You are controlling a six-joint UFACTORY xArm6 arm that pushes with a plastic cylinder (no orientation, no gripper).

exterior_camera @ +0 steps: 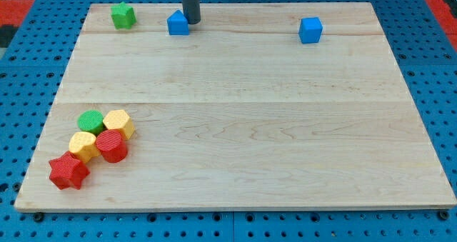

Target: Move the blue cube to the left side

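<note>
Blue cube (310, 29) sits near the view's top right, well apart from my tip (192, 21); no claw shows.

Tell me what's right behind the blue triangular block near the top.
My tip stands at the blue triangular block's upper right, apparently touching. The rod hides the board there.

Green star (123, 16), 5-block cluster (96, 145)

The rod (191, 3) is cut off by the view's top, and it hides part of the blue block (177, 23).
</note>
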